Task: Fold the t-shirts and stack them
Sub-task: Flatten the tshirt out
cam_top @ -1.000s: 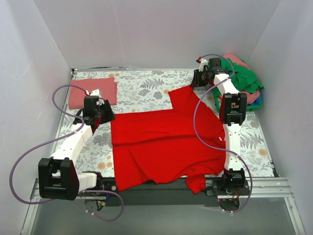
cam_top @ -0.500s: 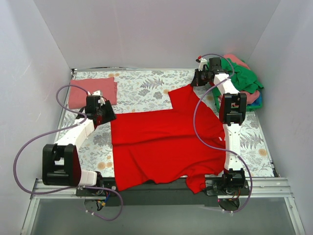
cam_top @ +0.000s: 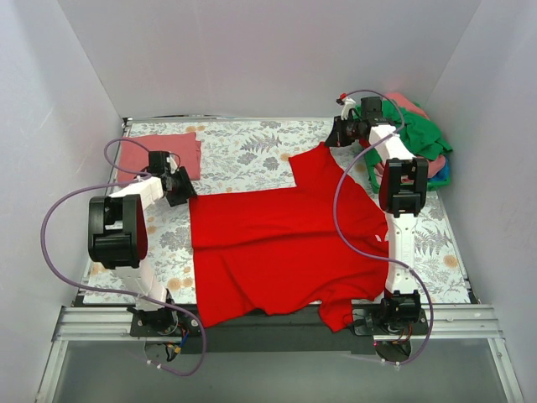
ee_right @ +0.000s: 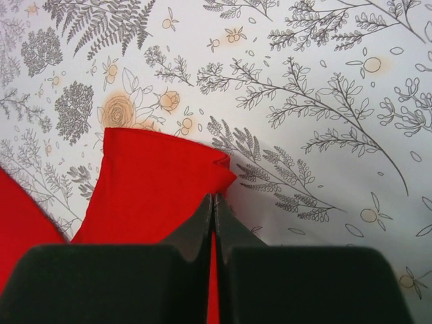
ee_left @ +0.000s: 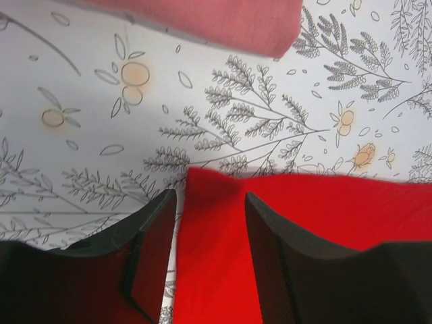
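Note:
A bright red t-shirt (cam_top: pixel 277 243) lies spread flat in the middle of the floral tablecloth (cam_top: pixel 243 151). My left gripper (cam_top: pixel 182 188) is open at its far left corner. In the left wrist view the two dark fingers (ee_left: pixel 152 236) straddle that red corner (ee_left: pixel 212 229) without pinching it. My right gripper (cam_top: pixel 335 139) is at the far sleeve. The right wrist view shows it (ee_right: pixel 214 198) shut on the red sleeve's (ee_right: pixel 155 182) rumpled edge. A folded salmon-pink t-shirt (cam_top: pixel 159 158) lies at the far left, also showing in the left wrist view (ee_left: pixel 223 23).
A loose heap of green (cam_top: pixel 419 134), pink and blue t-shirts sits at the far right corner. White walls close in the table on three sides. A metal rail (cam_top: pixel 470 319) runs along the near edge by the arm bases.
The left arm's elbow has swung up and away from the near edge, while its gripper stayed at the red shirt's left corner. The right arm has barely moved.

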Tool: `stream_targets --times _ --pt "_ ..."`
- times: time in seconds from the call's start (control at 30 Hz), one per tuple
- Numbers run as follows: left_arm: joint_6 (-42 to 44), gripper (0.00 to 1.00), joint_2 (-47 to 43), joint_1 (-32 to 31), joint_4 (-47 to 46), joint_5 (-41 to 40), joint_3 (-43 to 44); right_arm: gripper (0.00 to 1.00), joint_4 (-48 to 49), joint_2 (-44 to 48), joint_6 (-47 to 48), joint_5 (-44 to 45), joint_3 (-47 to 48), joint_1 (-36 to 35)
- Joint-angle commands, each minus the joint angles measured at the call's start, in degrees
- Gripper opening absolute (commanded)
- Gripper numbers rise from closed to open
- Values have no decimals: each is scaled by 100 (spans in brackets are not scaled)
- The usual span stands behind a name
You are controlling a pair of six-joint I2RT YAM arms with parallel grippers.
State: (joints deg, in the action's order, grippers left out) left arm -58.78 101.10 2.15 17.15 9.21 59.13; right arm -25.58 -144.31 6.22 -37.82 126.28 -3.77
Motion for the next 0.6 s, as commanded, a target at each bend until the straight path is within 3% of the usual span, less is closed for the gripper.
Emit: stream_targets --times 0.0,0.2,0.43,0.47,0.57 --pt "122 43 251 22 210 204 326 1 150 518 72 -243 -138 -19" --pt "183 33 524 31 421 414 388 1 150 650 108 -269 -279 -18" --pt "183 10 586 39 562 520 327 1 141 922 143 -296 -586 -36" --pt "183 1 552 22 562 546 318 1 141 1027 160 -304 -648 -53" --pt "166 0 429 31 492 626 318 1 89 1229 283 -313 -990 -71"
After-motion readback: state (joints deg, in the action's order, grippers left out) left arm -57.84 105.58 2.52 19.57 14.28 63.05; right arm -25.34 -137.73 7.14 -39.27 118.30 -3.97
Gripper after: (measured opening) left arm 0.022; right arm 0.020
